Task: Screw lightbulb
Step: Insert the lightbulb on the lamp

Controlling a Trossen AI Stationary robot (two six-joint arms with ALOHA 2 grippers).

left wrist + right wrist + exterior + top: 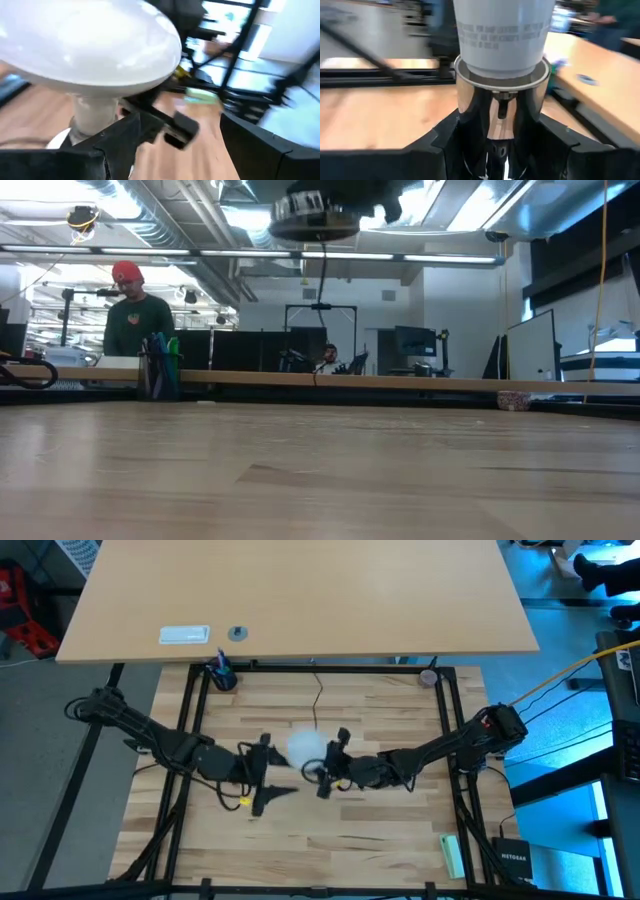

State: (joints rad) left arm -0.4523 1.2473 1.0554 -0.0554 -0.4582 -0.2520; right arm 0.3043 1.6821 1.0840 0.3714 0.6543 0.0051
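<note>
The white frosted lightbulb [303, 748] sits with its neck [505, 35] in the round silver socket [500, 95], both lifted above the table's middle. In the low view only the socket [315, 220] and its thin black cord [323, 275] show at the top. My right gripper [333, 768] is shut on the socket. My left gripper [268, 770] is open, just left of the bulb. In the left wrist view the globe [90, 45] lies beside one finger [117, 140], and I see no contact. My right gripper pinches the silver socket's round wall [470, 100] between its two fingers [445, 140], coming level from the table's right side. The socket is lifted clear of the table, with the bulb's neck seated in its open end. The cord trails toward the far edge [320, 690].
A cup of pens [222, 675] stands at the far left of the wooden table and a small roll [428, 677] at the far right. A green object [452, 855] lies near the right front. A person [135, 320] stands beyond the far edge.
</note>
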